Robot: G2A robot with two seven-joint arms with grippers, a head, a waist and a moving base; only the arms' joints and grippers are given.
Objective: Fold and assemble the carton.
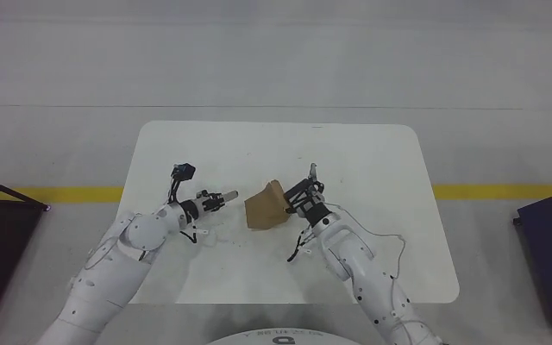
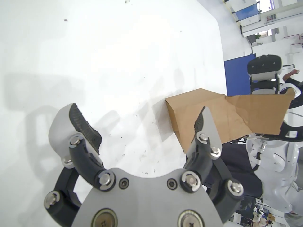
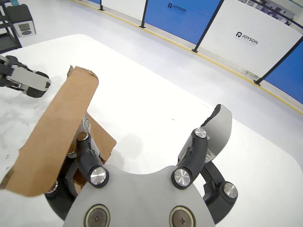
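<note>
**On the white surface [image 1: 362, 155] [image 2: 94, 36] [image 3: 153, 90]: carton [image 1: 265, 208] [image 2: 236, 114] [image 3: 59, 131] half-folded, both tools wide**

Right tool [image 1: 301, 191] [image 3: 153, 116]: jaws spread wide, nothing clamped. One finger sits tucked in among the cardboard panels, mostly hidden under a flap lying across it. The other finger [image 3: 219, 116] stands free above bare surface, touching nothing.

Left tool [image 1: 222, 199] [image 2: 142, 126]: also wide, empty. It points at the carton from the opposite side. Tips are near it but apart; the top view shows a small gap. Ribbed black pads [image 2: 82, 124] face inward.

Carton: brown cardboard, partly folded, not a closed box. It sits between the two tools, roughly mid-surface.
- The end toward the left tool is a folded edge that looks to rest on the surface.
- The end at the right tool is raised. One long panel tilts up over that tool's hidden finger, and a shorter panel lies below it.
- A diagonal crease runs across the face seen from the left wrist.
- The top corner of the long panel looks ragged.

Surface: rounded corners, a few dark specks and scuffs near the left tool.

Beyond: grey floor, with a yellow line [image 1: 60, 194] running out on either side of the surface. Blue and white partition panels [image 3: 180, 10] stand behind in the right wrist view.
</note>
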